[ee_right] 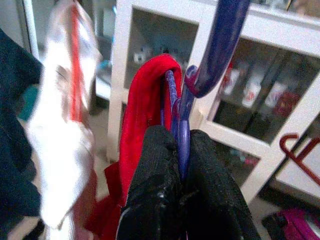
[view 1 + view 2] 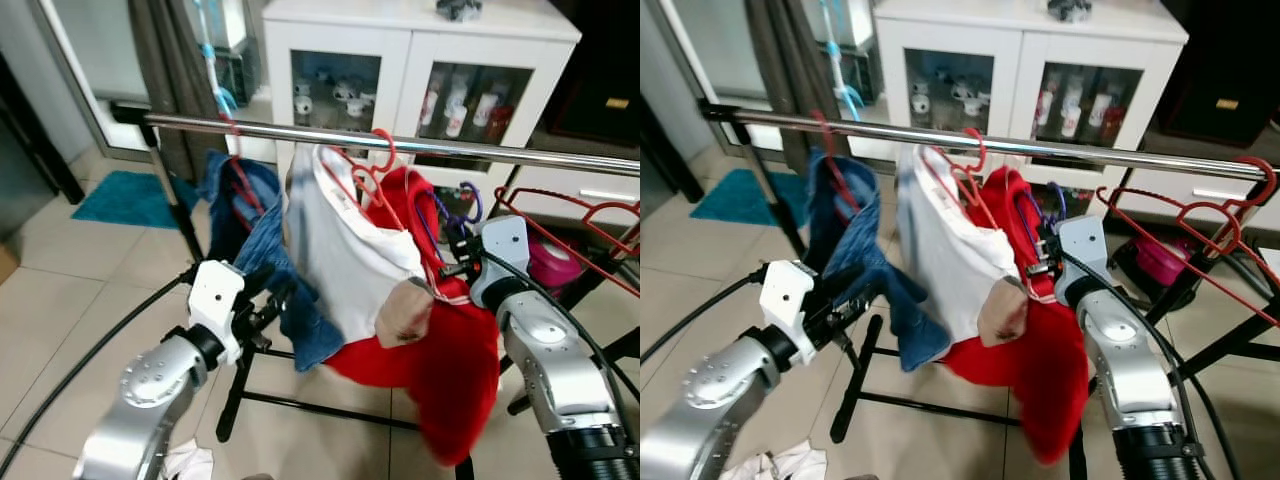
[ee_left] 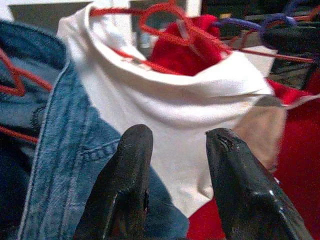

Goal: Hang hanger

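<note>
1. The right end effector [image 1: 179, 150] has its two black fingers pressed together on the purple hanger [image 1: 212, 55], pinching the wire just below the hook. In the head views it sits right of centre, under the rail [image 2: 420, 143], and no garment hides the fingers.
2. The purple hanger's hook [image 2: 470, 205] sits below the rail and does not touch it. The red garment [image 2: 455, 360] it carries ends just above the lower edge of the frame, so its lower end is in view.
3. The left end effector [image 3: 175, 185] has its fingers spread with a clear gap and nothing between them. It points at the white garment [image 3: 175, 105] and the denim garment [image 3: 65, 150]; in the head views it is at lower left.
4. Three garments can be counted: one denim, one white, one red. The white one overlaps the red, hiding its left shoulder.
5. Red hangers: one in the denim, one in the white garment [image 2: 372, 165] hooked on the rail, and bare ones [image 2: 570, 225] at the right edge. These overlap and run out of frame, so their number cannot be told.
6. A white cabinet [image 2: 410, 60] stands behind in the upper middle; the small items behind its glass are too blurred to name.
</note>
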